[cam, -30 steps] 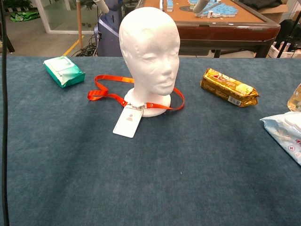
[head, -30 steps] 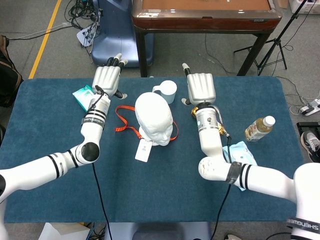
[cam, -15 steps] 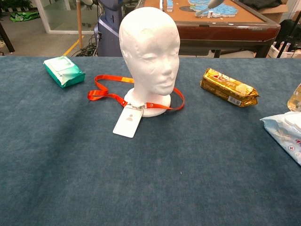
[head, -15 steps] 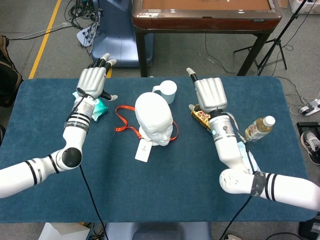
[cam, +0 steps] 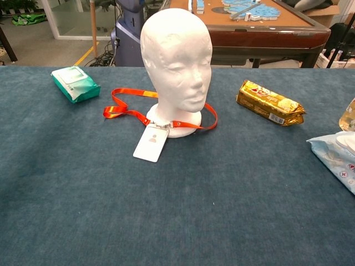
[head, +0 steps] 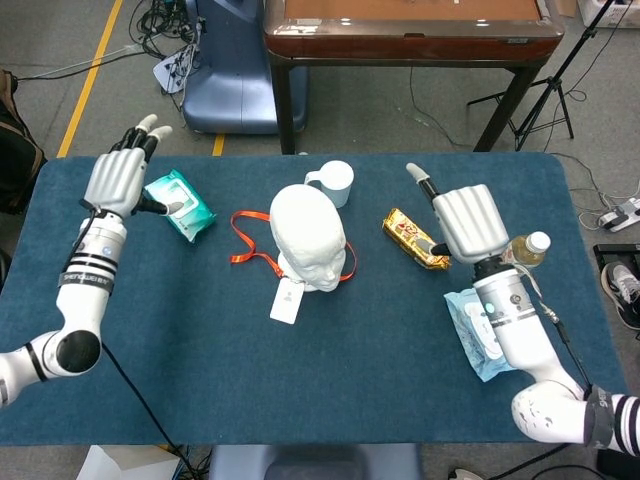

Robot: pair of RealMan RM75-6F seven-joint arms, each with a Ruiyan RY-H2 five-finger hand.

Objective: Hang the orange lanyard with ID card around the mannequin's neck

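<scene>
- Bare blue felt table (cam: 183, 221) lies open in front of the white foam mannequin head (cam: 176, 66).
- Green wipes packet (cam: 75, 83) flanks left, gold snack packet (cam: 270, 102) right.
- White cup (head: 335, 182) stands just behind.

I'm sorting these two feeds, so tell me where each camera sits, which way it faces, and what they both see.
Head view: high above the near table edge, looking steeply down; shows left hand and right hand, both arms.
Chest view: well above the table, looking down across it at the mannequin head's face; a bit of the right hand shows at the top edge.
Shared: mannequin, orange lanyard, ID card, green pack, gold snack pack.
</scene>
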